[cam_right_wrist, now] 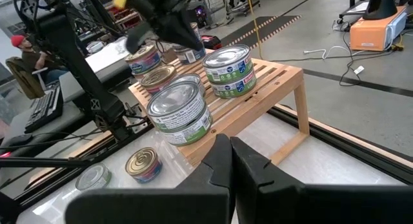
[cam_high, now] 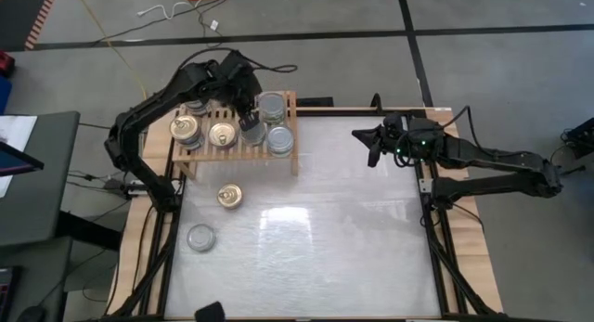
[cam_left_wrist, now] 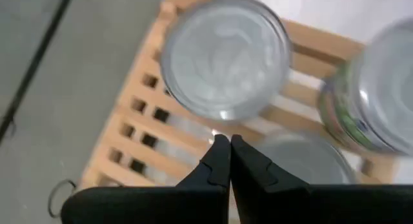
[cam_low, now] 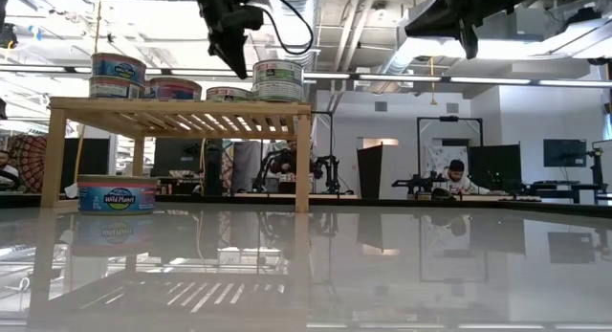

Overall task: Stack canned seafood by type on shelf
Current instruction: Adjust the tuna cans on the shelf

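Note:
The light-wood shelf (cam_high: 232,153) stands at the table's far left and bears several tins. Two gold-topped tins (cam_high: 187,129) (cam_high: 223,134) sit on its left half. Silver-topped, green-labelled tins (cam_high: 271,106) (cam_high: 278,136) are stacked on its right half. My left gripper (cam_high: 249,122) hangs shut above the shelf's slats, at the silver tins, holding nothing; from the left wrist its shut tips (cam_left_wrist: 226,156) point down beside a silver top (cam_left_wrist: 226,56). My right gripper (cam_high: 371,141) waits shut in the air right of the shelf. Two more tins, gold-topped (cam_high: 230,196) and silver-topped (cam_high: 200,237), rest on the tabletop.
The two loose tins lie in front of the shelf near the table's left edge; the low view shows one blue-labelled tin (cam_low: 117,194) beside the shelf's leg. The white tabletop (cam_high: 353,229) stretches to the right and near side. People and desks show in the room behind.

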You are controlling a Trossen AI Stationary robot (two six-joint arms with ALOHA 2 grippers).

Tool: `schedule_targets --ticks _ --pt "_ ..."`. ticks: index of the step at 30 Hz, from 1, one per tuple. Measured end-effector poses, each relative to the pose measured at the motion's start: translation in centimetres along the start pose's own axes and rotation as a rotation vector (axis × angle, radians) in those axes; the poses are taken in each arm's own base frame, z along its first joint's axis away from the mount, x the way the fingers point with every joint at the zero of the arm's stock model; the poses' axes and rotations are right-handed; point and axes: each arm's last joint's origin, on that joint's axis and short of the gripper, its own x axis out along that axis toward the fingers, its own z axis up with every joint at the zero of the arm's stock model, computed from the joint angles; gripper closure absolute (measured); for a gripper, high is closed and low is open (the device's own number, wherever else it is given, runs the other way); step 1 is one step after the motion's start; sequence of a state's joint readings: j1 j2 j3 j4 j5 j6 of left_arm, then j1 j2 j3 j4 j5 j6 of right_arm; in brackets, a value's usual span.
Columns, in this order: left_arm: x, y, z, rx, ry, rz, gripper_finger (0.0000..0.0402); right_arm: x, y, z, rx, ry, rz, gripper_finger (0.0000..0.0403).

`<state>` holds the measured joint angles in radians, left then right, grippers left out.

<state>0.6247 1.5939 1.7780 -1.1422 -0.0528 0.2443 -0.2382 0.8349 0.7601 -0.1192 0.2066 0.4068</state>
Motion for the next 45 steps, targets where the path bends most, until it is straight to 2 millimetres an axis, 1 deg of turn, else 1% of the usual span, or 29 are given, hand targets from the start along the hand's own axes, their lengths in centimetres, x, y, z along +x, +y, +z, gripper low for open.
schedule_targets --ticks 3,7,11,14,20,23,30,42,45 --pt "0.6 0.6 0.6 0.002 -0.043 0.021 0.0401 0.0 0.0 0.0 0.0 0.0 0.0 0.0378" --pt "0.3 0.9 1.3 0.011 -0.136 0.029 0.0401 0.0 0.0 0.0 0.0 0.0 0.0 0.0378" --pt "0.5 1.1 1.6 0.036 -0.172 0.009 0.0401 0.0 0.0 0.0 0.0 0.0 0.0 0.0378" --pt "1.1 1.2 1.9 0.038 -0.189 -0.026 0.0401 0.0 0.0 0.0 0.001 0.0 0.0 0.0378" --pt "3.6 1.3 2.0 0.03 -0.132 -0.098 0.0401 0.0 0.0 0.0 0.004 0.0 -0.003 0.0378" --pt "4.5 1.3 2.1 0.028 -0.118 -0.101 0.0401 0.0 -0.1 0.0 0.005 -0.001 -0.007 0.0378" --pt "6.3 1.6 2.9 0.022 -0.153 -0.092 0.0401 0.0 -0.1 0.0 0.004 0.0 -0.008 0.0378" --pt "6.3 2.3 3.3 -0.018 -0.201 -0.051 0.0401 0.0 -0.1 0.0 0.004 0.001 -0.008 0.0378" --pt "5.6 2.3 3.6 -0.041 -0.197 -0.053 0.0401 0.0 -0.1 0.0 0.004 0.001 -0.008 0.0378"
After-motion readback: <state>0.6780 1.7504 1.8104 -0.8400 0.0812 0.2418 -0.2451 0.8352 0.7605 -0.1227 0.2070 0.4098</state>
